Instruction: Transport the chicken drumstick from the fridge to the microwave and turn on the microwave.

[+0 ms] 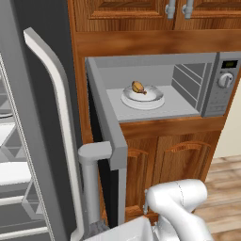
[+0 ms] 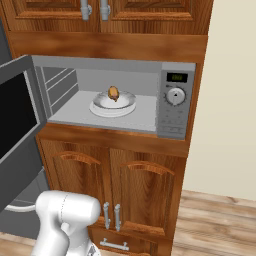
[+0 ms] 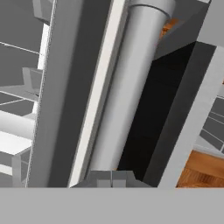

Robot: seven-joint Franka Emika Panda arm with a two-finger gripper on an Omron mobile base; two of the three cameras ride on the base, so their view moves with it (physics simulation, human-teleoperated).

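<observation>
Nearest to the camera on the hand, the gripper (image 3: pixel 112 178) has its two dark tips pressed together with nothing between them, and it sits low, just beside the vertical bar handle (image 3: pixel 129 87) of the open microwave door (image 3: pixel 162 118). In the left base view this door (image 1: pixel 107 123) swings out toward the robot, with its handle (image 1: pixel 90 186) standing in front of it, and next to it is the fridge door (image 1: pixel 28 155) with its long curved pale handle (image 1: pixel 56 101), also open, so that grey-white shelves (image 1: pixel 12 172) are visible at the left edge. Further back, inside the microwave (image 2: pixel 120 97), the chicken drumstick (image 2: pixel 113 93) lies on a white plate (image 2: pixel 113 105) in the middle of the cavity floor; the same drumstick (image 1: pixel 138 87) is seen from the other side too. So the transport part seems to be finished, and I judge that the step in hand is closing the microwave door. The next move calls for pushing the door with the closed fingers from its outer side until it is shut, without catching on the fridge door close by. After that, the arm must reach the control panel with the round knob (image 2: pixel 175 96) at the right to start the microwave.
</observation>
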